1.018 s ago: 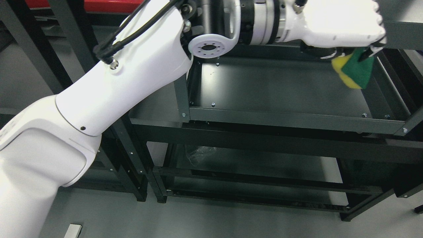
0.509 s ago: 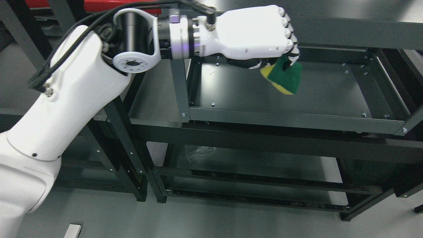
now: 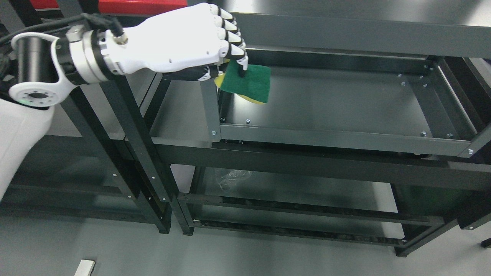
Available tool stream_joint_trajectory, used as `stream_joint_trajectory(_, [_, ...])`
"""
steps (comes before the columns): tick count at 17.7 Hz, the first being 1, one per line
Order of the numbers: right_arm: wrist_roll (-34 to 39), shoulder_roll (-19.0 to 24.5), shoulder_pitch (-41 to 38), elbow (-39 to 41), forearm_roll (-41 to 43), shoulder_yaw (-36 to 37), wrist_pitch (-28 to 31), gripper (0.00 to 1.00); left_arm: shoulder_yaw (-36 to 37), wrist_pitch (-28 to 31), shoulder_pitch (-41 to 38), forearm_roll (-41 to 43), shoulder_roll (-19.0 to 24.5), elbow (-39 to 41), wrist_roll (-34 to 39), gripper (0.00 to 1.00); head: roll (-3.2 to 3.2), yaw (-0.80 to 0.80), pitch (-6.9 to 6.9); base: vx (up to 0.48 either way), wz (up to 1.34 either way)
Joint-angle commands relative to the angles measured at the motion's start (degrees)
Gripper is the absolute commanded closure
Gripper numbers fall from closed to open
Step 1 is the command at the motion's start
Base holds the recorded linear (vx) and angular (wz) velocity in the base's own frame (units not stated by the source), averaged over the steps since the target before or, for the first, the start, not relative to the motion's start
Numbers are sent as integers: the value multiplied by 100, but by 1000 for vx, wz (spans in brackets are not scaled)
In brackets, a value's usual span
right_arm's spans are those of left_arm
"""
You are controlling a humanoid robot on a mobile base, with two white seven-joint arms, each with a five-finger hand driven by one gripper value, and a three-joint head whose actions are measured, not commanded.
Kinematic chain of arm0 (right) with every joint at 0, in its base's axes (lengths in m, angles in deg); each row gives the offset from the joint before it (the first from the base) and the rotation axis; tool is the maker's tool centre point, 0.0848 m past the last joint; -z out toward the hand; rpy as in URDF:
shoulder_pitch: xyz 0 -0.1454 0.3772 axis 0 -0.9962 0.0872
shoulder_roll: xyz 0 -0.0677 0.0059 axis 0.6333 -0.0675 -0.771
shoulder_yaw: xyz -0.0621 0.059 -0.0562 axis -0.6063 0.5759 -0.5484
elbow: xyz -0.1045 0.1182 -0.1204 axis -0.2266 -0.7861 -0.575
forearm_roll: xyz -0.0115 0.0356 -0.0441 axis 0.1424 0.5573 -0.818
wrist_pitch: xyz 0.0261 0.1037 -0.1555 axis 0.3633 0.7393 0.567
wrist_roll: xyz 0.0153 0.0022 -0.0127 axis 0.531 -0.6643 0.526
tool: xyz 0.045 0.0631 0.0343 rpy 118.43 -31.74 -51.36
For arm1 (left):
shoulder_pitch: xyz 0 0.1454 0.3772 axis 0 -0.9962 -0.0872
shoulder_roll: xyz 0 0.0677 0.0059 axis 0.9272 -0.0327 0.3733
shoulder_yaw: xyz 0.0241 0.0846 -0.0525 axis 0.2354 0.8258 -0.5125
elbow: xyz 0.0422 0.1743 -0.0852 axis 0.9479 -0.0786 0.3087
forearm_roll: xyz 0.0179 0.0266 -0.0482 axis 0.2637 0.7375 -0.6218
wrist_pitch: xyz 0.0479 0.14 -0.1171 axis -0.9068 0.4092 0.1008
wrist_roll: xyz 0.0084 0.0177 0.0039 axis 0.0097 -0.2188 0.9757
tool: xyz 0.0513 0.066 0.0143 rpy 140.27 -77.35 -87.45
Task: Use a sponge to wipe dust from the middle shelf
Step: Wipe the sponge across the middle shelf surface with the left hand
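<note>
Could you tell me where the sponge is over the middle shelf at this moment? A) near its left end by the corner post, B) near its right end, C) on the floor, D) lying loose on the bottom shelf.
A: the left hand grips the sponge at the middle shelf's left end, beside the corner post.

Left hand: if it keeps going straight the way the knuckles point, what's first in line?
Left hand points right along the middle shelf, gripping the sponge. The way looks free until the right side rail; depth unclear.
</note>
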Motion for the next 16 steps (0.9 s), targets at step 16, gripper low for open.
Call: stream_joint_trajectory(16, [4,-100,0,100,0,1,-4,0,2212,1060,2137,400,-3340,-2358,536,100,0,0,0,0,0])
